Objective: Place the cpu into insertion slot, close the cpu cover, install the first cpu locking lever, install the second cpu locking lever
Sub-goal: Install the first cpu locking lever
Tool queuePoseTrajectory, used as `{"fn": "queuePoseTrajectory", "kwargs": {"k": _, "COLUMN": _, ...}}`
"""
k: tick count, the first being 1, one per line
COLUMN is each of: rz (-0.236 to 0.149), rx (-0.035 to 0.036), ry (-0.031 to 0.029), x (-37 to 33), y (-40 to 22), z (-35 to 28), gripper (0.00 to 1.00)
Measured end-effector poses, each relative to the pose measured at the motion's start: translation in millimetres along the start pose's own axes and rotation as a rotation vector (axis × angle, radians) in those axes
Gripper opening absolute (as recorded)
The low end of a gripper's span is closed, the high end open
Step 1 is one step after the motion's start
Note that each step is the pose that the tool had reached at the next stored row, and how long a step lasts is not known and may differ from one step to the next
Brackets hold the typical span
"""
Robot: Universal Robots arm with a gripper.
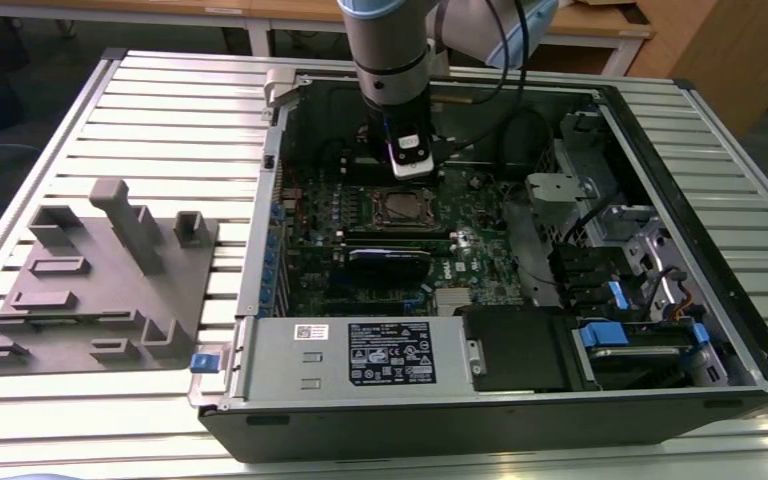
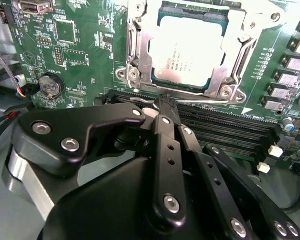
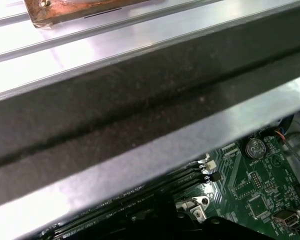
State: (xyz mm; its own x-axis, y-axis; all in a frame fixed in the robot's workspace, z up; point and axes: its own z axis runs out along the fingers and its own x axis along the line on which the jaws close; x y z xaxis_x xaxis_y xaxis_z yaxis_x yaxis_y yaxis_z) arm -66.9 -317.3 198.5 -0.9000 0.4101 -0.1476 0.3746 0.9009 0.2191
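An open computer case (image 1: 728,262) lies on a slatted metal counter (image 1: 171,100), and a robot arm reaches down into it over the green motherboard (image 1: 484,250). The tool (image 2: 166,102) has its black fingers drawn together, with nothing visible between them. Its tip sits just beside one edge of the insertion slot (image 1: 373,208), close to a thin silvery rod (image 2: 210,103) that may be a locking lever. The cpu (image 2: 187,50) lies flat in the slot, and the cpu cover (image 2: 140,60) appears folded down around it as a metal frame. The chip is probably light, stiff and fragile, best held by its edges. The cover and levers are likely thin, springy metal, best pushed near their free ends. The second wrist view shows the chip, the frame and the long black memory slots (image 2: 225,130) up close. The exterior view adds the arm's position and a grey fixture tray (image 1: 91,290) beside the case. The first wrist view looks along the case's dark wall (image 3: 140,100) to a board corner with a coin battery (image 3: 255,147).
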Motion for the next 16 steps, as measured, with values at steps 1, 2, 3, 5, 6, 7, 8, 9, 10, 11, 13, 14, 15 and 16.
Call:
{"fn": "queuePoseTrajectory", "kwargs": {"k": 1, "rz": -0.001, "rx": 0.0051, "ry": -0.0021, "x": 0.0, "y": 0.0, "z": 0.1, "gripper": 0.11}}
{"fn": "queuePoseTrajectory", "kwargs": {"k": 2, "rz": -0.003, "rx": 0.0104, "ry": -0.0042, "x": 0.0, "y": -0.1, "z": 0.2, "gripper": 0.11}}
{"fn": "queuePoseTrajectory", "kwargs": {"k": 3, "rz": -0.003, "rx": 0.0124, "ry": -0.0051, "x": 0.0, "y": -0.1, "z": 0.3, "gripper": 0.11}}
{"fn": "queuePoseTrajectory", "kwargs": {"k": 5, "rz": -0.003, "rx": 0.0128, "ry": -0.0052, "x": 0.0, "y": -0.1, "z": 0.3, "gripper": 0.11}}
{"fn": "queuePoseTrajectory", "kwargs": {"k": 6, "rz": -0.003, "rx": 0.0131, "ry": -0.0053, "x": 0.0, "y": -0.1, "z": 0.3, "gripper": 0.11}}
{"fn": "queuePoseTrajectory", "kwargs": {"k": 7, "rz": -0.003, "rx": 0.0133, "ry": -0.0055, "x": 0.0, "y": -0.1, "z": 0.3, "gripper": 0.11}}
{"fn": "queuePoseTrajectory", "kwargs": {"k": 8, "rz": -0.003, "rx": 0.0133, "ry": -0.0057, "x": 0.0, "y": -0.1, "z": 0.3, "gripper": 0.11}}
{"fn": "queuePoseTrajectory", "kwargs": {"k": 9, "rz": -0.003, "rx": 0.0123, "ry": -0.0062, "x": 0.0, "y": -0.1, "z": 0.3, "gripper": 0.11}}
{"fn": "queuePoseTrajectory", "kwargs": {"k": 10, "rz": -0.003, "rx": 0.0107, "ry": -0.0069, "x": 0.0, "y": -0.1, "z": 0.2, "gripper": 0.11}}
{"fn": "queuePoseTrajectory", "kwargs": {"k": 11, "rz": -0.002, "rx": 0.0091, "ry": -0.0076, "x": 0.1, "y": 0.1, "z": 0.3, "gripper": 0.11}}
{"fn": "queuePoseTrajectory", "kwargs": {"k": 13, "rz": -0.001, "rx": 0.0075, "ry": -0.0079, "x": 0.3, "y": 0.5, "z": 0.4, "gripper": 0.11}}
{"fn": "queuePoseTrajectory", "kwargs": {"k": 14, "rz": 0.0, "rx": 0.0072, "ry": -0.008, "x": 0.4, "y": 0.7, "z": 0.4, "gripper": 0.11}}
{"fn": "queuePoseTrajectory", "kwargs": {"k": 15, "rz": 0.001, "rx": 0.0068, "ry": -0.0081, "x": 0.5, "y": 1.0, "z": 0.4, "gripper": 0.11}}
{"fn": "queuePoseTrajectory", "kwargs": {"k": 16, "rz": 0.002, "rx": 0.0065, "ry": -0.0081, "x": 0.7, "y": 1.4, "z": 0.5, "gripper": 0.11}}
